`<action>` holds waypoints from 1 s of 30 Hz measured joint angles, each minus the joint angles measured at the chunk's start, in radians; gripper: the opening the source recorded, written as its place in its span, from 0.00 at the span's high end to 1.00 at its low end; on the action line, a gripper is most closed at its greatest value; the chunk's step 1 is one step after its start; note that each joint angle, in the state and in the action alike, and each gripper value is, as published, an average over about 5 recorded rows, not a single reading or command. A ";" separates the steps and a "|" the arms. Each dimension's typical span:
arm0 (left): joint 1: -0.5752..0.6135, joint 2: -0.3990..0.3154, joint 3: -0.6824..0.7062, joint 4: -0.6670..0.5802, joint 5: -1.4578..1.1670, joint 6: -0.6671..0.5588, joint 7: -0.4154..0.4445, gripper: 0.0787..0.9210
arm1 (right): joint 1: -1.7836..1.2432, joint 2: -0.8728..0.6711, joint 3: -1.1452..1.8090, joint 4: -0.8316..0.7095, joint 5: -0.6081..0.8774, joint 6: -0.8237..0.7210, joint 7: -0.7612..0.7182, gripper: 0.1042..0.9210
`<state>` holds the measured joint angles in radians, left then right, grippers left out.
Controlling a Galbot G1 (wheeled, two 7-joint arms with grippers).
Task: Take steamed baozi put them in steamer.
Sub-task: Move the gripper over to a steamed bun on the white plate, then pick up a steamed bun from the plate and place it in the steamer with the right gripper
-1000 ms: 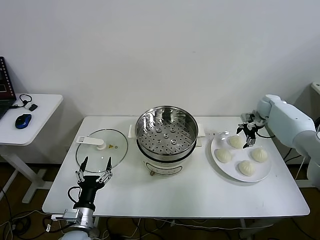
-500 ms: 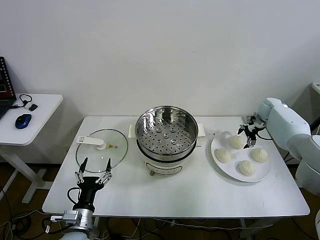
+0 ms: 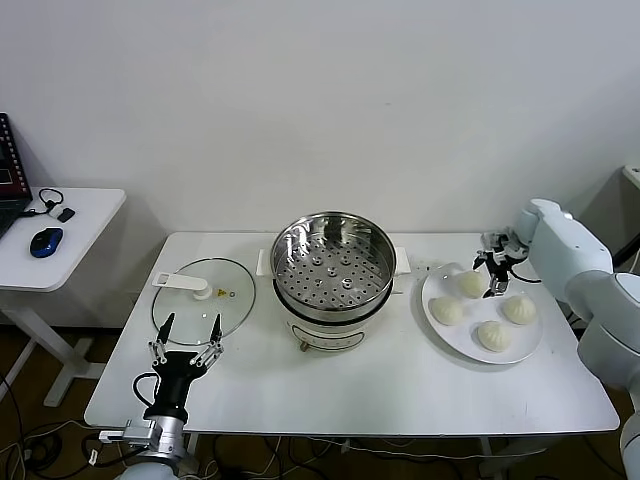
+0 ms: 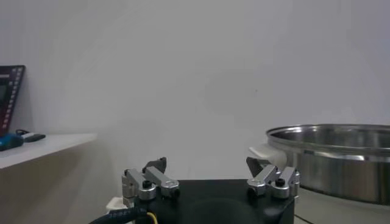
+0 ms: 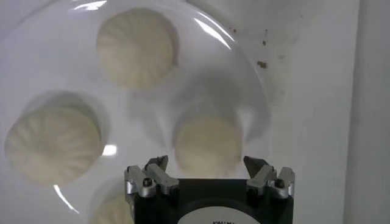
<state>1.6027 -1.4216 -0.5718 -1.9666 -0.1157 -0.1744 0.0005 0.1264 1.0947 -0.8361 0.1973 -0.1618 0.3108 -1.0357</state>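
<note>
Several cream-white pleated baozi lie on a white plate [image 3: 520, 349] at the table's right: one at the back [image 3: 471, 283], one at the left [image 3: 446, 311], one at the right [image 3: 518, 309], one at the front [image 3: 493, 335]. My right gripper [image 3: 496, 272] is open just above the back baozi [image 5: 207, 145], fingers apart on either side of it, holding nothing. The steel steamer [image 3: 334, 262] stands at the table's middle, its perforated tray bare; its rim shows in the left wrist view [image 4: 332, 158]. My left gripper [image 3: 187, 338] is open and parked at the front left.
A flat glass lid [image 3: 203, 301] with a white handle lies left of the steamer, just behind my left gripper. A white side desk [image 3: 70, 225] with a blue mouse [image 3: 45, 241] stands at far left. A wall runs behind the table.
My right gripper has shifted slightly over the back baozi and the right arm has swung toward the front. The left arm has not moved. No bun has moved.
</note>
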 measured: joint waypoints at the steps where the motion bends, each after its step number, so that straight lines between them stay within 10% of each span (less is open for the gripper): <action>1: 0.000 0.001 0.000 0.000 -0.001 0.000 0.000 0.12 | -0.001 0.002 0.004 -0.003 -0.003 0.000 0.002 0.12; 30: -0.014 0.009 -0.002 0.004 -0.020 0.002 0.000 0.12 | 0.023 0.008 0.007 -0.002 -0.013 -0.002 -0.007 0.36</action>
<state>1.5888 -1.4125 -0.5742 -1.9625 -0.1356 -0.1724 0.0008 0.1499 1.1027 -0.8289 0.1953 -0.1751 0.3089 -1.0422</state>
